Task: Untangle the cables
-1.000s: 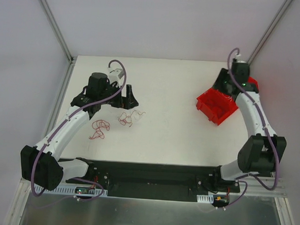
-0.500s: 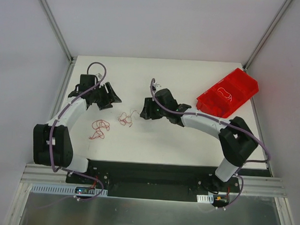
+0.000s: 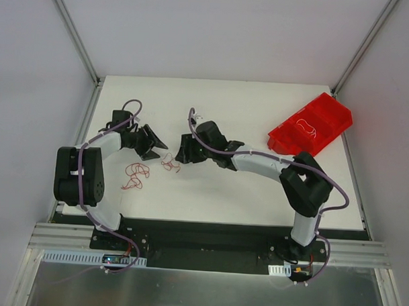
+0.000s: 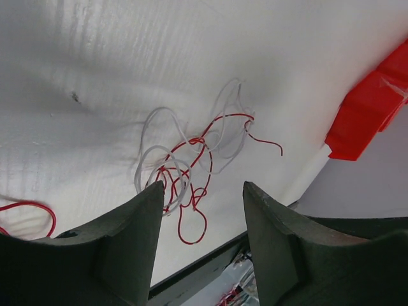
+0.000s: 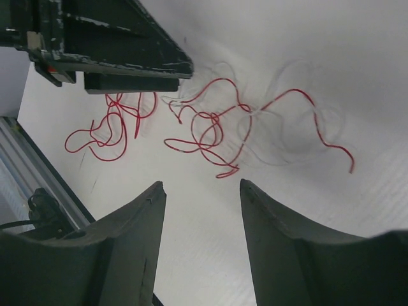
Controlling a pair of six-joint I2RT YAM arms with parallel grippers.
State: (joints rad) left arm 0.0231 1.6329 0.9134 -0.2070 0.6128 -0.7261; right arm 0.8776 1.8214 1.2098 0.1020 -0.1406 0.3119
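Note:
A small tangle of thin red and whitish cables (image 3: 169,163) lies on the white table between my two grippers. It shows just ahead of the jaws in the left wrist view (image 4: 191,159) and in the right wrist view (image 5: 223,127). A separate loose bunch of red cables (image 3: 135,175) lies to the left and nearer; it also shows in the right wrist view (image 5: 108,127). My left gripper (image 3: 154,143) (image 4: 203,186) is open and empty just left of the tangle. My right gripper (image 3: 184,151) (image 5: 201,183) is open and empty just right of it.
A red bin (image 3: 311,132) with thin whitish wires in it stands at the back right; its corner shows in the left wrist view (image 4: 370,108). The left gripper's fingers (image 5: 115,57) show in the right wrist view. Metal frame posts stand at the table's back corners.
My right arm has swung from the red bin across to the middle, ending close to the right of the tangle. My left gripper came down close to the tangle.

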